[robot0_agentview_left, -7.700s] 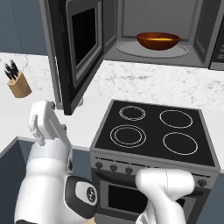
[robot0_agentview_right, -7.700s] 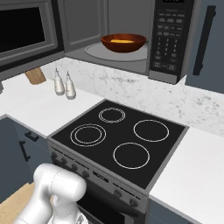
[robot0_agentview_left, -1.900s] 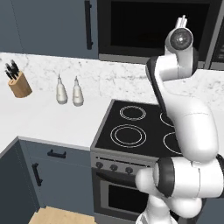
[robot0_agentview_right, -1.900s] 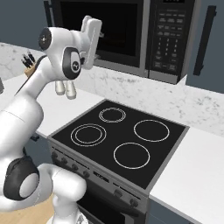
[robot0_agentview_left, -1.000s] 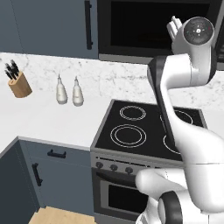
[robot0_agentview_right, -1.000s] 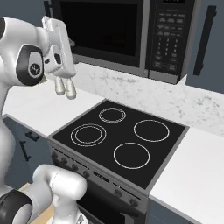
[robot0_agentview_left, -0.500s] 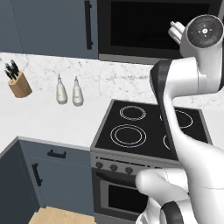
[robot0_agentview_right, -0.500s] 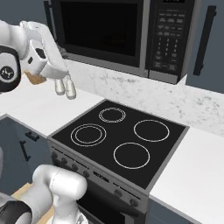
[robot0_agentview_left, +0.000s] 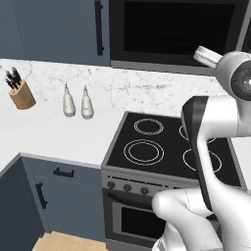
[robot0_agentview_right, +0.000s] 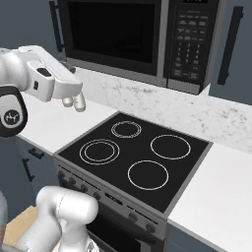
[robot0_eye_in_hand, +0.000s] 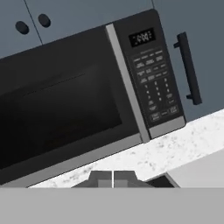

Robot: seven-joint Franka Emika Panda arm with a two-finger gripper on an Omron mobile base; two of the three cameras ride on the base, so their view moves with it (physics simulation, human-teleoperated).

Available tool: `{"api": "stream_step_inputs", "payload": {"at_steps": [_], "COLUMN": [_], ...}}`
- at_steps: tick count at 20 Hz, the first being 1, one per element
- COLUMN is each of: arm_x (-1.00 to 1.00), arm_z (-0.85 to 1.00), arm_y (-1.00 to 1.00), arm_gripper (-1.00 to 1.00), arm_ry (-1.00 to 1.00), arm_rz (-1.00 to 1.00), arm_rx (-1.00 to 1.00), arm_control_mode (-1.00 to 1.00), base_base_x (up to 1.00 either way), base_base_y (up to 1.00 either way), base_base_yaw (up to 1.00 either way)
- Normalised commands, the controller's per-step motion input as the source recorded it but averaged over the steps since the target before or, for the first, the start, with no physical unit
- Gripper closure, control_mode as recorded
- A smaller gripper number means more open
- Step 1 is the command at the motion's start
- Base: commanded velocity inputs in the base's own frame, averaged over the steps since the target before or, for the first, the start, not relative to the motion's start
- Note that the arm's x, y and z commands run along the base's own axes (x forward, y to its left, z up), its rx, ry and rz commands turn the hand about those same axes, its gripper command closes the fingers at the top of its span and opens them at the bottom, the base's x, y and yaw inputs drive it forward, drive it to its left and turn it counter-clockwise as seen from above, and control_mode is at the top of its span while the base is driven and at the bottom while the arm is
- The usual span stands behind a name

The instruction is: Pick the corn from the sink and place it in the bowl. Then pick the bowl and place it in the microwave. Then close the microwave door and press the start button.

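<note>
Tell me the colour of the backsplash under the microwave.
White marble with grey speckles; the backsplash shows best in the right base view, under the microwave.

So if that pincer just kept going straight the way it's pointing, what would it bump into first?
Probably the microwave. The shut pincer faces its closed door, toward the edge near the button panel. Nothing seems to lie between, though depth is hard to judge.
</note>
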Motion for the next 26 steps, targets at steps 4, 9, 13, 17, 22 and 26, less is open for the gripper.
{"api": "stream_step_inputs", "payload": {"at_steps": [4, 9, 13, 17, 22, 26], "arm_x": [0.15, 0.24, 0.20, 0.01, 0.01, 0.02], "arm_z": [-0.04, 0.00, -0.03, -0.13, -0.19, -0.12], "arm_y": [-0.41, -0.42, -0.46, -0.31, -0.41, -0.32], "arm_gripper": [1.00, 1.00, 1.00, 1.00, 1.00, 1.00], "arm_ry": [-0.01, 0.00, 0.00, 0.09, 0.01, -0.02], "arm_rz": [0.09, 0.02, 0.00, 0.00, 0.00, 0.01], "arm_rx": [-0.04, 0.00, -0.06, -0.29, -0.30, -0.12], "arm_control_mode": [-1.00, -1.00, -1.00, -1.00, -1.00, -1.00], "base_base_x": [0.00, 0.00, 0.00, 0.00, 0.00, 0.00], "base_base_y": [0.00, 0.00, 0.00, 0.00, 0.00, 0.00], "base_base_yaw": [0.00, 0.00, 0.00, 0.00, 0.00, 0.00]}}
